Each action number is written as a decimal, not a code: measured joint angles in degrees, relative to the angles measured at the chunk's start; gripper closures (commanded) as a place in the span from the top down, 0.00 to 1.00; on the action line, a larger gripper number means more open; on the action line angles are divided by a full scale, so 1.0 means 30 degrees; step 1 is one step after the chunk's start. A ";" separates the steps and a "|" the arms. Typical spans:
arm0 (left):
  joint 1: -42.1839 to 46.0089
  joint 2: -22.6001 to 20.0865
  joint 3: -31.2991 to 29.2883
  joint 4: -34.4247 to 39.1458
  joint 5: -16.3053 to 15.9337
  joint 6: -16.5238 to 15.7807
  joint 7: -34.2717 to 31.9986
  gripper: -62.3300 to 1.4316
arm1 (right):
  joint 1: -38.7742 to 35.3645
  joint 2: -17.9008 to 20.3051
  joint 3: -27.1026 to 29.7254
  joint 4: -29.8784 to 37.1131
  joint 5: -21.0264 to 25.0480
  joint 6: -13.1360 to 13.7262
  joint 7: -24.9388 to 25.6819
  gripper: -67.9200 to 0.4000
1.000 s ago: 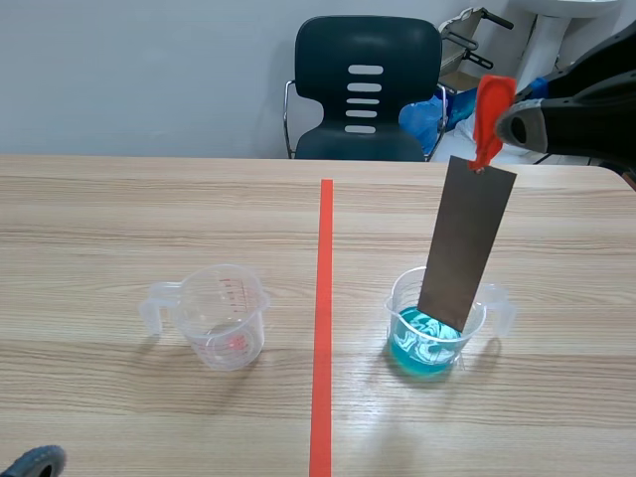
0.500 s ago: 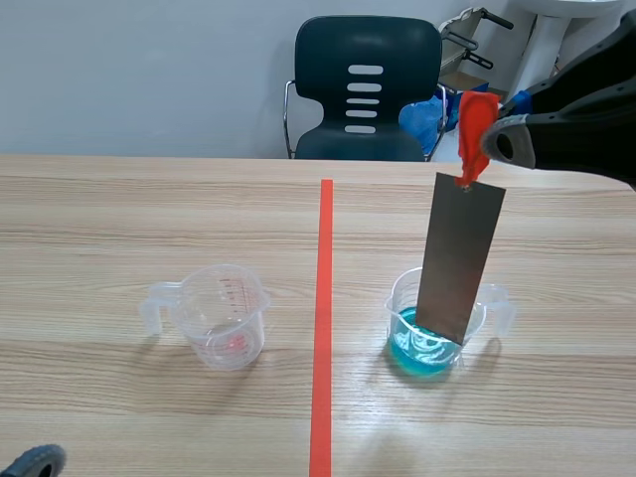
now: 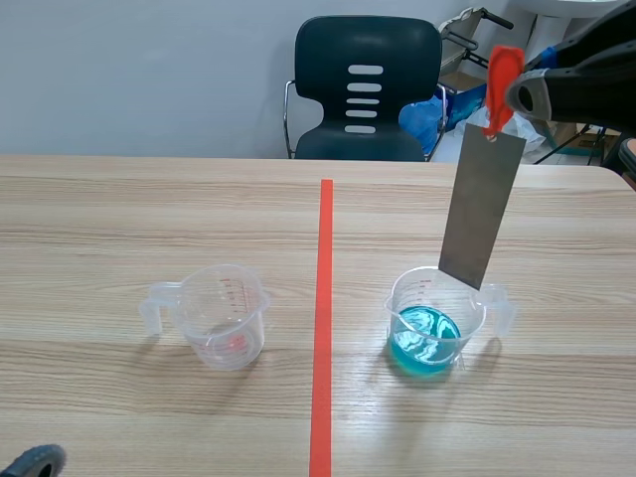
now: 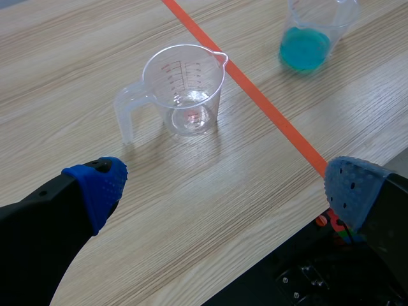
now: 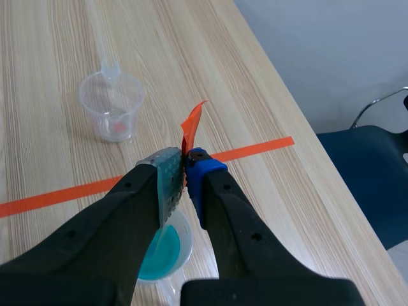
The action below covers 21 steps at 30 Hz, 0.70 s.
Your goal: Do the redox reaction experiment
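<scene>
Now our right gripper [image 5: 185,169] pinches the red tab [image 3: 500,75] of the flat grey metal strip [image 3: 482,204], which hangs over the clear plastic cup of blue liquid [image 3: 434,333]. Our left gripper [image 4: 224,183] gapes wide, empty. A swinging strip could clip the rim and spill it.

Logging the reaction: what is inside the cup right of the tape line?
The cup holds blue liquid. The metal strip hangs above, hiding part of its far rim.

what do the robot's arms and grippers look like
The right arm is black and rounded. The left gripper has two thick black fingers tipped with dotted blue pads. The right gripper is shaped alike, with one grey-green pad and one blue pad.
</scene>
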 measured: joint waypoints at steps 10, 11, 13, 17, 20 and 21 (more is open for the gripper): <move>0.0000 0.0000 0.0000 0.0000 0.0000 0.0007 0.0000 1.00 | 0.0000 0.0000 0.0000 0.0000 -0.0007 0.0007 0.0153 0.02; 0.0000 0.0000 0.0000 0.0000 0.0000 0.0007 0.0000 1.00 | 0.0000 0.0000 0.0000 0.0000 -0.0007 0.0007 0.0153 0.02; 0.0000 0.0000 0.0000 0.0000 0.0000 0.0007 0.0000 1.00 | 0.0000 0.0000 0.0000 0.0000 -0.0007 0.0007 0.0153 0.02; 0.0000 0.0000 0.0000 0.0000 0.0000 0.0007 0.0000 1.00 | 0.0000 0.0000 0.0000 0.0000 -0.0007 0.0007 0.0160 0.02; 0.0000 0.0000 0.0000 0.0000 0.0000 0.0007 0.0000 1.00 | 0.0000 0.0000 0.0000 0.0000 -0.0007 0.0007 0.0160 0.02; 0.0000 0.0000 0.0000 0.0000 0.0000 0.0007 0.0000 1.00 | 0.0000 0.0000 0.0000 0.0000 -0.0007 0.0007 0.0160 0.02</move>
